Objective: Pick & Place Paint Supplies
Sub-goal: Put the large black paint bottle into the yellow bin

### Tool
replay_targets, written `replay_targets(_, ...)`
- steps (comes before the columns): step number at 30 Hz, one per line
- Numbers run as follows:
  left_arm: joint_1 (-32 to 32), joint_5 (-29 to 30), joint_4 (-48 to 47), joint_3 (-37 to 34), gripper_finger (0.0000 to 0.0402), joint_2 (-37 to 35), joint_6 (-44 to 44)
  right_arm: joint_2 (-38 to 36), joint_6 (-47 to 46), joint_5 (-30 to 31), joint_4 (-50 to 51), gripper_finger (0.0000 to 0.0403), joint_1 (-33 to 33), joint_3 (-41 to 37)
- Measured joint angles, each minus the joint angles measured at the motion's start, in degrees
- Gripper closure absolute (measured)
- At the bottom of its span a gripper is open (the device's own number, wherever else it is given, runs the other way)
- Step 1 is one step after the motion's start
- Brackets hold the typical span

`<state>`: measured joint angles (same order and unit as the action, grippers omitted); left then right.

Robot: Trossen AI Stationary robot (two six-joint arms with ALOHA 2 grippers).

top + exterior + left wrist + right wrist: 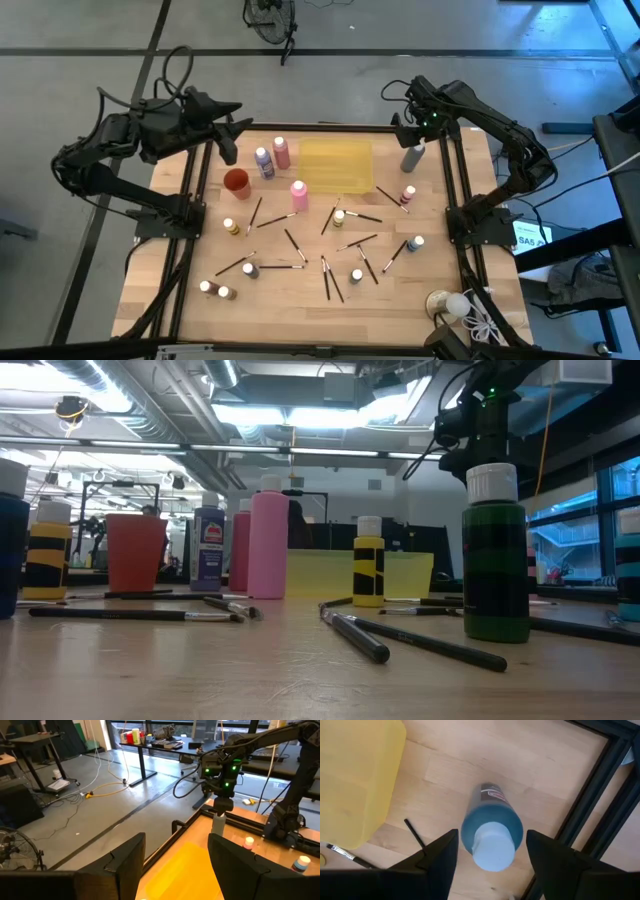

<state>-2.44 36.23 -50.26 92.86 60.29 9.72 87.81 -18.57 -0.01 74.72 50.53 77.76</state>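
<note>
1. I have the right gripper [490, 851] directly above a tall blue-grey bottle [492, 832] with a white cap, near the tabletop's [300, 300] far right corner. Its fingers are spread wide on either side of the cap, not touching it.
2. That bottle [412, 157] stands upright just beside the yellow tray [335, 165], between the tray and the black frame rail.
3. My left gripper [175, 852] waits above the far left edge of the tabletop, fingers wide apart and holding nothing.
4. The other supplies are spread over the tabletop: a pink bottle [298, 194], a purple bottle [264, 161], and a red cup [236, 183] left of the tray, with small bottles and thin paintbrushes [332, 281] scattered nearer the front.
5. A green bottle [494, 555] stands upright close to the low camera.
</note>
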Motion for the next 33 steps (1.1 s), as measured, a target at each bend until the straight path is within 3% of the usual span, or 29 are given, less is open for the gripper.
replay_targets(10, 0.0, 0.1, 0.0, 0.0, 0.019, 0.1, 0.0, 0.0, 0.0, 0.8, 0.8, 0.02, 0.0, 0.0)
replay_targets(33, 0.0, 0.2, 0.0, 0.0, 0.019, 0.1, 0.0, 0.0, -0.9, -0.2, 1.0, 0.0201, -0.4, 0.0)
